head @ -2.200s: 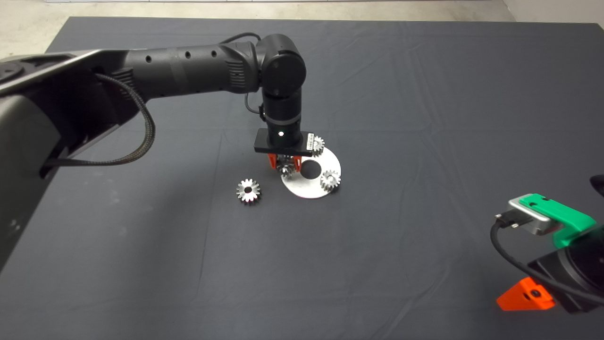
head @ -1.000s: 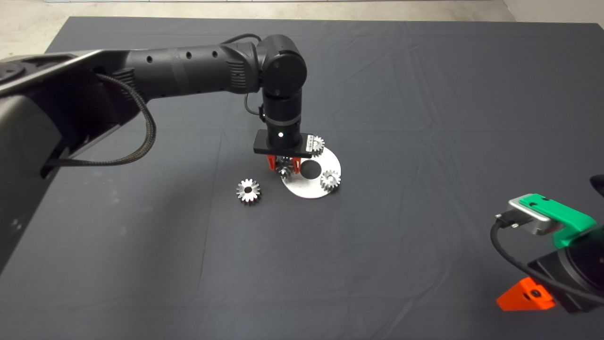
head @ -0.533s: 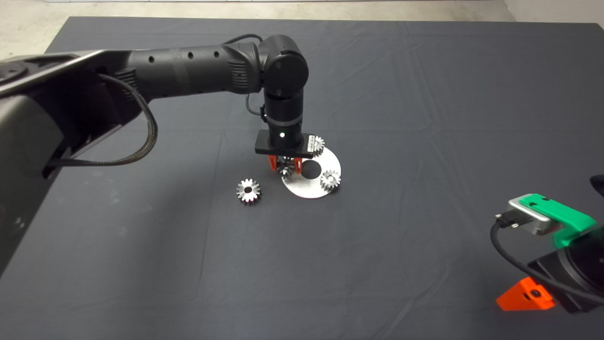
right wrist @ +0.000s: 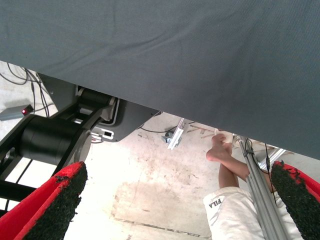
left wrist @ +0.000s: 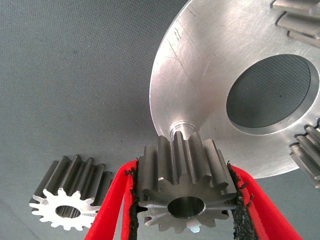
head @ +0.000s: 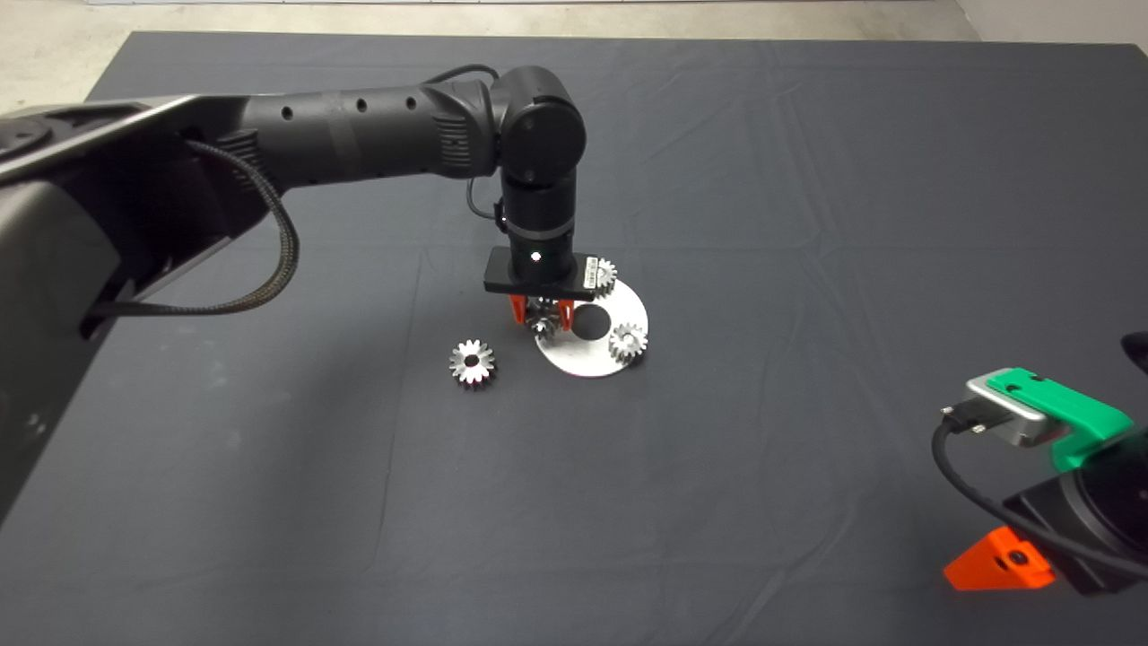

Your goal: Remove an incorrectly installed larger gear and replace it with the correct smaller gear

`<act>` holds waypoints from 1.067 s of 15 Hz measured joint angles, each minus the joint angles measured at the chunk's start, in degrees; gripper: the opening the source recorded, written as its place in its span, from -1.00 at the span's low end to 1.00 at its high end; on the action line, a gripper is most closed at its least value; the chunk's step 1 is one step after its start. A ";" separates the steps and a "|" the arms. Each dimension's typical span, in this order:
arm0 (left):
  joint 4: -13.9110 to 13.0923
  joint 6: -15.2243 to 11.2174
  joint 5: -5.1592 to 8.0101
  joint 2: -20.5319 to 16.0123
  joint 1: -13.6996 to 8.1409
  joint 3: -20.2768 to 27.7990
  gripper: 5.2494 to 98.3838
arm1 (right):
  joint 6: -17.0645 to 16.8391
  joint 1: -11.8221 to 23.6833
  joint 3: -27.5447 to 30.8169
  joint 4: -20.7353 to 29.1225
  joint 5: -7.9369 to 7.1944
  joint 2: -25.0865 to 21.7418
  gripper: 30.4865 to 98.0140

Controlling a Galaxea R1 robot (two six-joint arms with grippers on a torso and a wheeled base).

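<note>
My left gripper (head: 541, 316) hangs over the near-left rim of the round silver plate (head: 587, 361), shut on the smaller gear (left wrist: 185, 175), a thick dark grey one. Its red fingers (left wrist: 112, 207) press on both sides of the teeth. A short bare peg (left wrist: 182, 131) stands on the plate (left wrist: 200, 65) just beyond the held gear. The larger gear (head: 472, 363), with a pale whitish face (left wrist: 62, 210), lies flat on the mat left of the plate. My right gripper (right wrist: 170, 205) is parked at the lower right edge, open and holding nothing.
Two small silver gears (head: 628, 341) (head: 604, 272) sit on the plate around its big round hole (head: 588, 321). The right wrist view shows the mat's edge, the robot base and a person's foot (right wrist: 222, 150) on the floor.
The left arm has shifted only slightly, still shut on the gear over the plate's rim. The gear on the mat and the right arm have not moved.
</note>
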 measured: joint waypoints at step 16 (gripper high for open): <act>0.77 1.07 -2.27 -0.11 -0.02 0.04 -0.35 | 0.00 0.00 0.00 0.00 0.00 0.01 0.97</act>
